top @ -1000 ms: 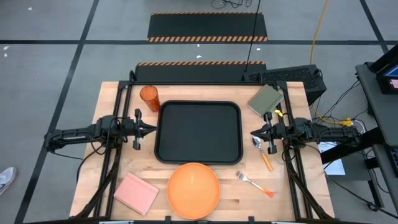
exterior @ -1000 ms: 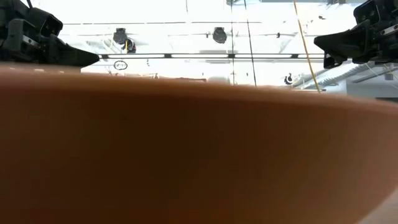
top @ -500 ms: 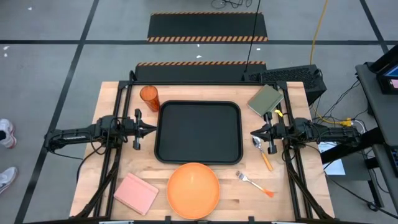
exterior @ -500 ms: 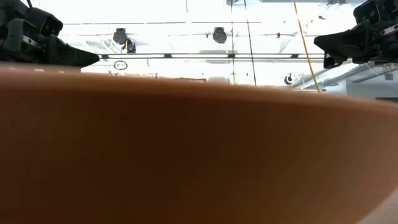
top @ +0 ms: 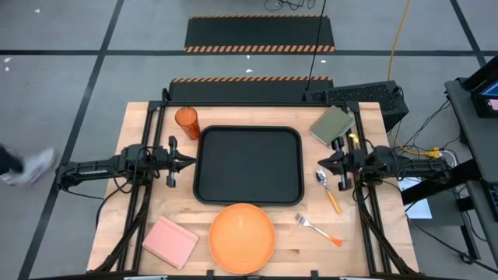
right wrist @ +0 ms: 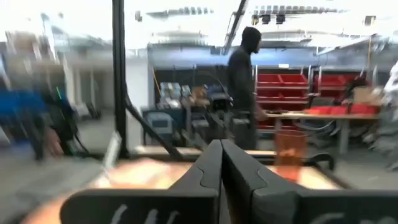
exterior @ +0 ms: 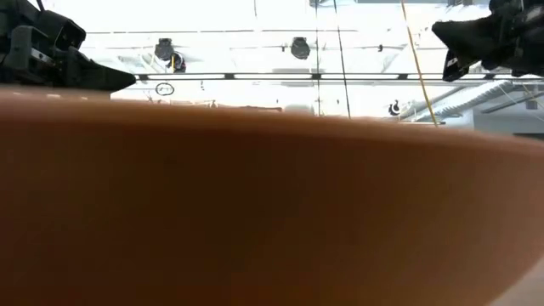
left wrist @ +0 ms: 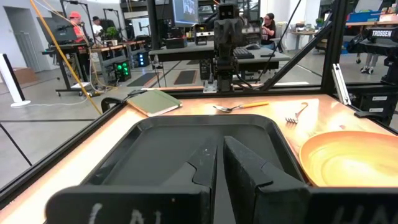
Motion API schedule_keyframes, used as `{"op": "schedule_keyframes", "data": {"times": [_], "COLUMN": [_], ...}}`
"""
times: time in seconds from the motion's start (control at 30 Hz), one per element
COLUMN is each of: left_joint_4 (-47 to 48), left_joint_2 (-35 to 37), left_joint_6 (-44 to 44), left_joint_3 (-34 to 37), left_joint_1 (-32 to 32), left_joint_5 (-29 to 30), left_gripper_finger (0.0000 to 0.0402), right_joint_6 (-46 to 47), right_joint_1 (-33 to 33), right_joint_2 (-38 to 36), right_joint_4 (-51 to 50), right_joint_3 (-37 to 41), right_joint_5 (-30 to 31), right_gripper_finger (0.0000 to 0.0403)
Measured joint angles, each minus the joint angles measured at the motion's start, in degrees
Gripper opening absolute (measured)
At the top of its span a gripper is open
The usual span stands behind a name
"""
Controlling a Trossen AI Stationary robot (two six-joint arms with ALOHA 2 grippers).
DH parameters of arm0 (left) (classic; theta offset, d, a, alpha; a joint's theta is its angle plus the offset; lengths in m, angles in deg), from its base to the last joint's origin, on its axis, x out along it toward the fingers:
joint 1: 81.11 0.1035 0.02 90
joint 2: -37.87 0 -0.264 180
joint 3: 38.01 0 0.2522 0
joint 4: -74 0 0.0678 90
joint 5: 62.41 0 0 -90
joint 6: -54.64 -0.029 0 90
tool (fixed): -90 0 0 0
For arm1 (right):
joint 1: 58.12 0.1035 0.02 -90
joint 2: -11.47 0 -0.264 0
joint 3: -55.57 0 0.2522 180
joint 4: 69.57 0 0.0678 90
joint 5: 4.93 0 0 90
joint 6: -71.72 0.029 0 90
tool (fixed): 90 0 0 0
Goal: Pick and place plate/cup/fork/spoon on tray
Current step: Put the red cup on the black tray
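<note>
- Readable writing: "TROSSEN" shows in white on a dark unit in the room, at the far right of the left wrist view.
- The left hand [top: 185, 162] hovers just beside the left rim of the black tray [top: 247, 166], its fingers pressed together and pointing at it.
- The right hand [top: 320, 162] hangs off the tray's right rim, fingers pressed together, tips facing the left hand.
- The spoon [top: 327, 189] lies on the tabletop [top: 366, 225] just below the right hand, bowl nearest the hand, orange handle running away toward the near edge.
- The fork [top: 317, 229] lies further toward the near edge, tines toward the tray, handle slanting outward.
- The plate [top: 242, 236] sits flat at the near edge, between the hands.
- The cup [top: 187, 120] stands upright beyond the left hand, by the tray's far left corner.
- An olive-green block [top: 331, 124] lies beyond the right hand; a pink block [top: 170, 240] lies left of the plate.
</note>
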Motion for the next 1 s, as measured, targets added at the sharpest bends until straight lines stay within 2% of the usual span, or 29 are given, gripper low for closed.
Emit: {"op": "schedule_keyframes", "data": {"times": [0.07, 0.13, 0.3, 0.57, 0.83, 1.0], "left_joint_4": [0.01, 0.01, 0.02, -0.22, -1.16, -1.82], "left_joint_2": [-0.02, -0.01, -0.02, -0.01, -0.02, -0.02], "left_joint_6": [0.01, 0.0, 0.0, -0.57, -0.55, -0.52], "left_joint_3": [0.02, 0.0, 0.01, 0.01, 0.0, 0.0], "left_joint_1": [0.0, 0.0, 0.0, -0.01, 0.0, 0.0], "left_joint_5": [0.0, 0.0, 0.01, 5.31, 5.47, 5.47], "left_gripper_finger": [0.0033, 0.0033, 0.0033, 0.0033, 0.0033, 0.0033], "right_joint_6": [4.55, 4.64, 5.22, 5.59, 5.61, 5.61], "right_joint_1": [0.0, 0.0, 0.07, 0.09, 0.09, 0.09], "right_joint_2": [0.0, 0.2, 3.61, 16.94, 33.25, 41.15], "right_joint_4": [2.7, 4.44, 1.02, -6.95, -20.16, -24.85], "right_joint_3": [-0.02, -0.88, -5.36, -23.91, -46.13, -54.42], "right_joint_5": [0.24, 0.16, -0.04, 0.14, 0.18, 0.41], "right_gripper_finger": [0.0, 0.0, 0.0, 0.0, 0.0, 0.0]}}
